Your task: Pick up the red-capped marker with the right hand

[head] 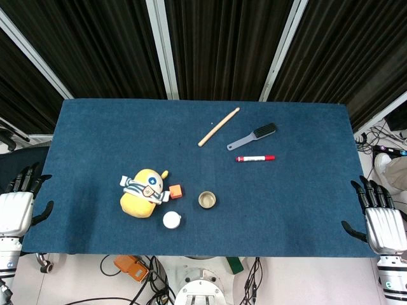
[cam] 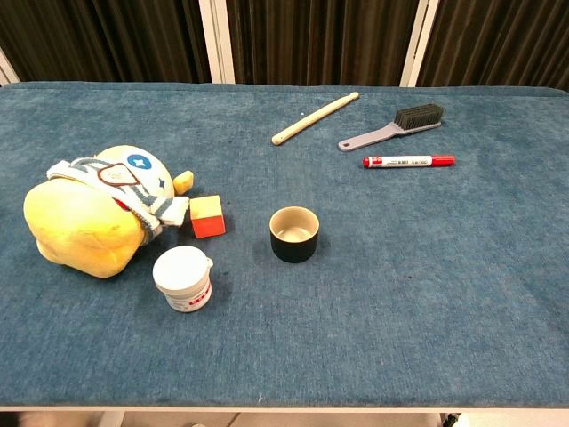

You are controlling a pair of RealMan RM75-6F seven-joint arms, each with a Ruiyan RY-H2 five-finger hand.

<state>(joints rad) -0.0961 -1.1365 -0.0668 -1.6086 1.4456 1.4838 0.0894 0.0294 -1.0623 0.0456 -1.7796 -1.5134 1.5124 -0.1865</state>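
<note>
The red-capped marker [head: 255, 157] [cam: 408, 161] lies flat on the blue table cover, right of centre, its white barrel running left to right with the red cap at the right end. My right hand [head: 379, 218] hangs open off the table's right edge, well to the right of and nearer than the marker. My left hand [head: 18, 202] hangs open off the left edge, far from it. Neither hand shows in the chest view.
A grey brush [head: 252, 136] [cam: 391, 129] lies just behind the marker, a wooden stick [head: 218, 126] [cam: 315, 117] further left. A small dark cup [head: 206, 199] [cam: 294, 233], white jar [head: 172, 220] [cam: 182, 278], orange block [head: 175, 191] [cam: 207, 216] and yellow plush toy [head: 143, 191] [cam: 89, 218] sit centre-left.
</note>
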